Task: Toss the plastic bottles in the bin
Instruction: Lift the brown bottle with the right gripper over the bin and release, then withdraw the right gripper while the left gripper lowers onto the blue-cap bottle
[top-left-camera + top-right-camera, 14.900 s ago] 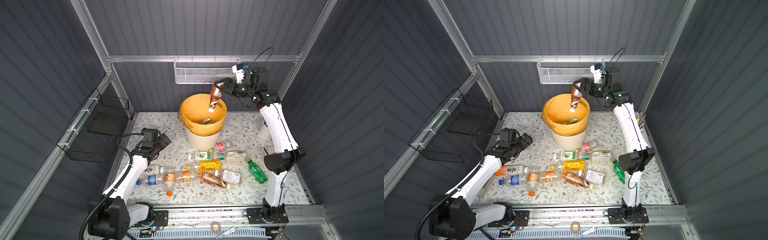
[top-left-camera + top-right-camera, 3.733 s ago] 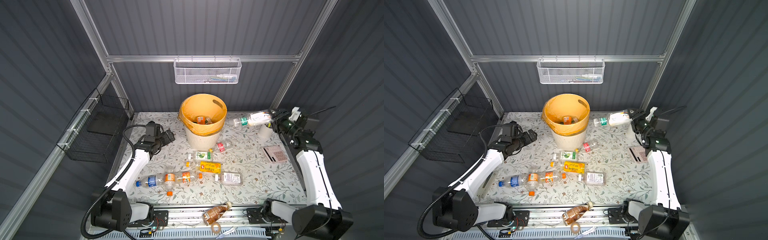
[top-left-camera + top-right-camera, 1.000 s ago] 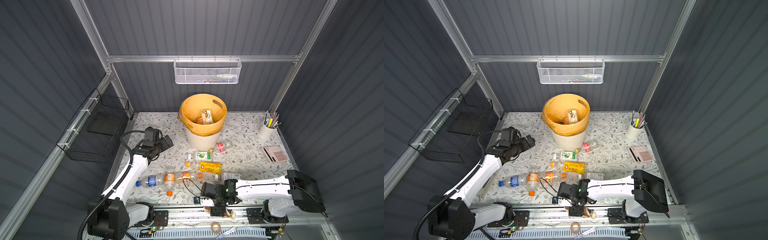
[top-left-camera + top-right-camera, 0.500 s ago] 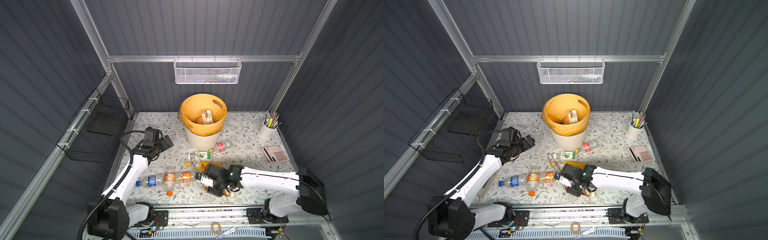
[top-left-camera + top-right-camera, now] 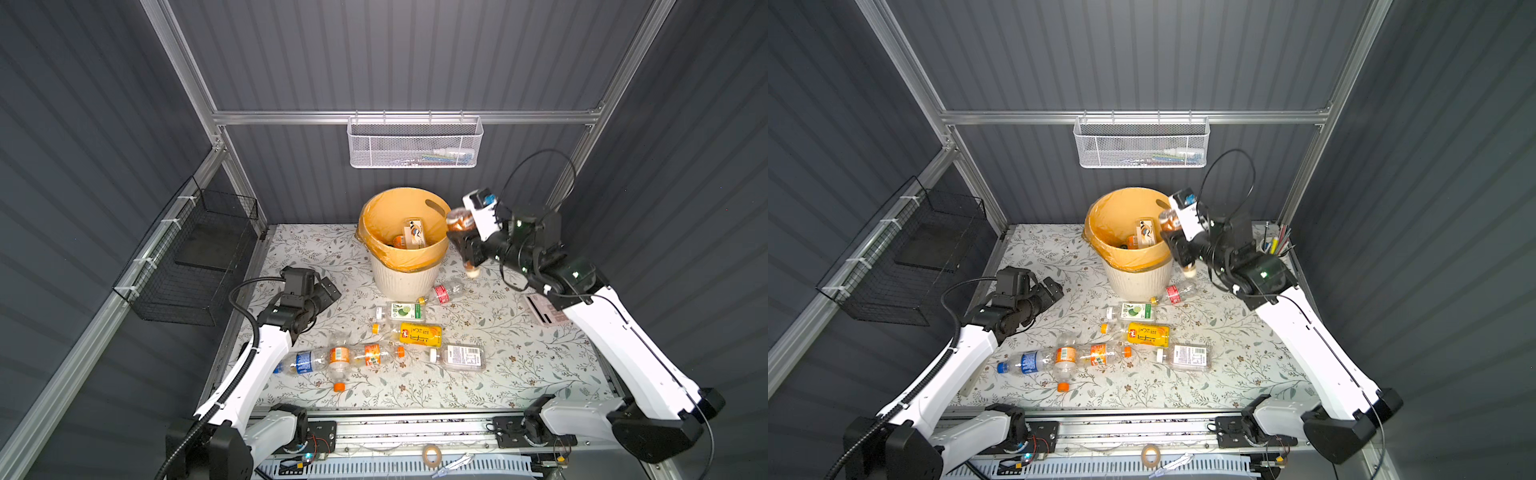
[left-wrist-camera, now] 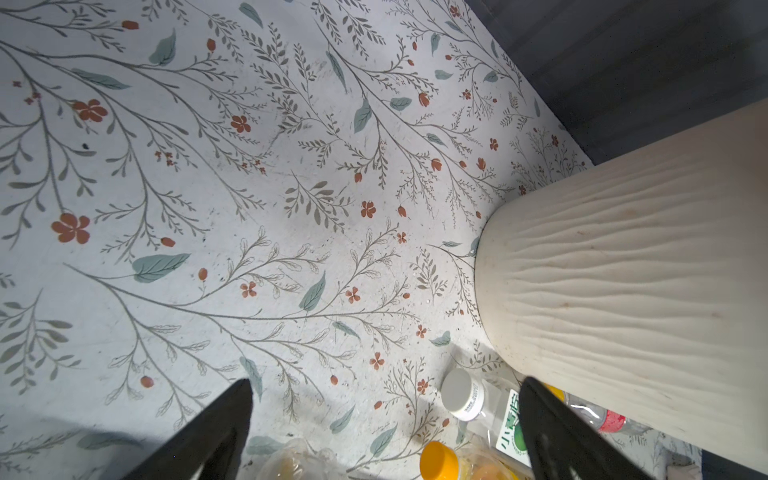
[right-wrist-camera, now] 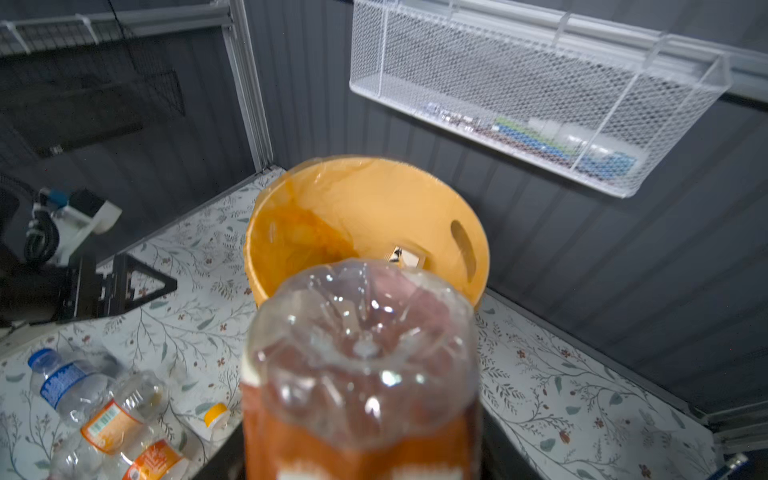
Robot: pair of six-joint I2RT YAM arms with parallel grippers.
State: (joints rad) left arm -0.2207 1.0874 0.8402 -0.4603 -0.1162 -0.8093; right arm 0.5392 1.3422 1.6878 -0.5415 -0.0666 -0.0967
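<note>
You have the brown bottle [image 5: 459,222] in your right gripper [image 5: 467,249] — the black fingers are closed on its middle, with the base up and the cream cap pointing down towards the table [image 5: 498,345]. It hangs in the air just beside the rim of the bin [image 5: 405,280], to the right of it in both top views, level with the orange liner [image 5: 386,216] and not over the opening. In the right wrist view the brown bottle [image 7: 361,365] fills the foreground and the bin's mouth [image 7: 365,195] sits behind it.

Inside the bin, a white-labelled bottle [image 5: 414,235] leans against the liner.

Seven more bottles lie on the table in front of the bin:
- The red-labelled bottle [image 5: 442,293] is nearest the bin's foot.
- The green-labelled bottle [image 5: 401,311] comes next.
- The yellow bottle [image 5: 419,334] follows.
- The clear flat bottle [image 5: 459,356] lies beyond that.
- To their left is a touching cluster of three: the blue-labelled bottle [image 5: 299,361] and two orange-labelled bottles [image 5: 338,359].

Your left gripper [image 5: 326,291] is empty, with its fingers spread wide. It hangs low over bare table to the left of the bin — near it, not touching.
</note>
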